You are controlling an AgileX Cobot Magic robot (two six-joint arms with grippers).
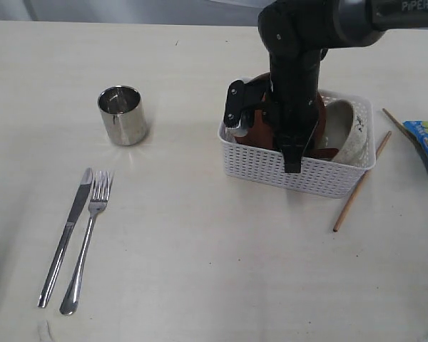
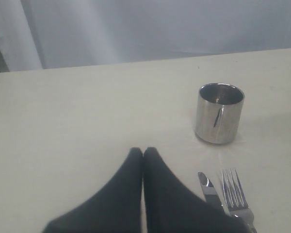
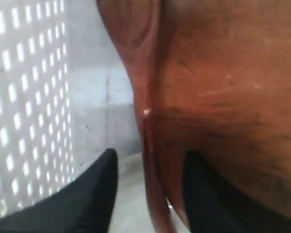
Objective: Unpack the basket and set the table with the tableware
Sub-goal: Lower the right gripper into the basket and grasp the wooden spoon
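The white basket (image 1: 299, 174) stands right of centre on the table (image 1: 200, 235). In it a brown plate (image 1: 260, 130) stands on edge beside a white speckled bowl (image 1: 349, 132). My right gripper (image 1: 289, 153) reaches down inside the basket. In the right wrist view it (image 3: 150, 160) is open, its fingers either side of the reddish-brown spoon (image 3: 136, 29) handle and the plate (image 3: 223, 87) rim. The steel cup (image 1: 123, 114), knife (image 1: 68, 228) and fork (image 1: 89, 235) lie on the left. My left gripper (image 2: 143, 151) is shut and empty, near the knife (image 2: 207, 187), fork (image 2: 234, 191) and cup (image 2: 219, 114).
One wooden chopstick (image 1: 360, 184) lies on the table just right of the basket, another (image 1: 396, 121) further right. A blue chip bag (image 1: 426, 142) sits at the right edge. The basket's lattice wall (image 3: 24, 97) is close beside my right gripper.
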